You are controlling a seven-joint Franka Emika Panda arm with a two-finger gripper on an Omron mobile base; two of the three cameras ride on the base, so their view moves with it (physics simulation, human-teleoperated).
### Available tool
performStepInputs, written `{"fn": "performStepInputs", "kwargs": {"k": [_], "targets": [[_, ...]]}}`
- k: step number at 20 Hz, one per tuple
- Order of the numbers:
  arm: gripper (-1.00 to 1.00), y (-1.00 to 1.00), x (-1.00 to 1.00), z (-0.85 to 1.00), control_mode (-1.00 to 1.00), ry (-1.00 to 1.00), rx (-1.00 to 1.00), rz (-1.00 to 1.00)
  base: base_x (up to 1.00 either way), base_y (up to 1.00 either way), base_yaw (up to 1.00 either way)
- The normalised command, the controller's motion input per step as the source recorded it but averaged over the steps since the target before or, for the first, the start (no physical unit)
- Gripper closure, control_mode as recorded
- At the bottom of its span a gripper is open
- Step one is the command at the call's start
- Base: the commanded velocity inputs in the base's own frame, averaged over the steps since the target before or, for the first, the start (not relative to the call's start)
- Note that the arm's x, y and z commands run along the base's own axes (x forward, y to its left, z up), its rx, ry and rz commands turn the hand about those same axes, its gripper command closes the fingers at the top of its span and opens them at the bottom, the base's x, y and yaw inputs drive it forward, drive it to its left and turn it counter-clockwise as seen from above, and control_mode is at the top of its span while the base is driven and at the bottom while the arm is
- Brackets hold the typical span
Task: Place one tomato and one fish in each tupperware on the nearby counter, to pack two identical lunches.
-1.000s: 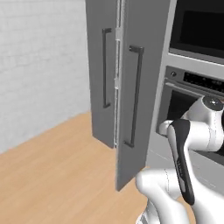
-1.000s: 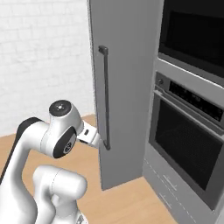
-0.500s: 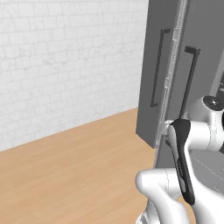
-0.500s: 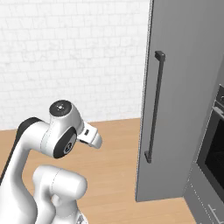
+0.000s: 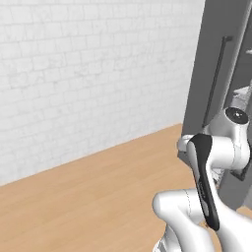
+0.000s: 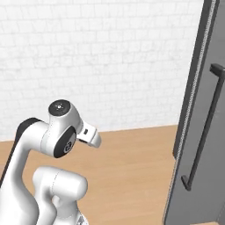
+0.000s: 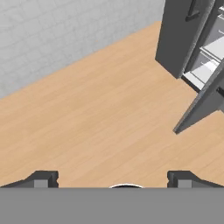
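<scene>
In the hand view my gripper [image 7: 113, 177] is open, its two dark fingertips [image 7: 42, 178] set wide apart with nothing between them. It looks down on bare light wooden floor [image 7: 96, 109]. The tomato, the fish, the tupperware and the counter are out of view. My white arm [image 6: 59, 132] is folded up close over the base, with its elbow [image 5: 231, 142] clear of the grey door.
A tall grey fridge door [image 6: 204, 132] with a dark bar handle [image 5: 216, 78] stands at the right. In the hand view the grey doors [image 7: 175, 39] hang ajar with white shelves [image 7: 210, 50] between them. A white brick wall [image 5: 88, 74] runs behind the floor.
The whole picture has swung: the base has turned left, so the oven and grey doors slid off to the right and the brick wall and floor came in. The arm keeps its pose.
</scene>
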Motion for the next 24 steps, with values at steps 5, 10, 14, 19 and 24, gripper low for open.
{"fn": "performStepInputs", "kwargs": {"k": [5, 10, 14, 19, 24], "targets": [[-1.0, 0.0, 0.0, 0.0, 1.0, 0.0, 0.0, 0.0, 1.0, 1.0, -0.28], [-1.0, 0.0, 0.0, 0.0, 1.0, 0.0, 0.0, 0.0, 1.0, 0.91, -0.65], [-1.0, 0.0, 0.0, 0.0, 1.0, 0.0, 0.0, 0.0, 0.91, 0.68, -0.8], [-1.0, 0.0, 0.0, 0.0, 1.0, 0.0, 0.0, 0.0, 0.94, 0.71, -0.79], [-1.0, 0.0, 0.0, 0.0, 1.0, 0.0, 0.0, 0.0, 0.98, 0.79, -0.75]]}}
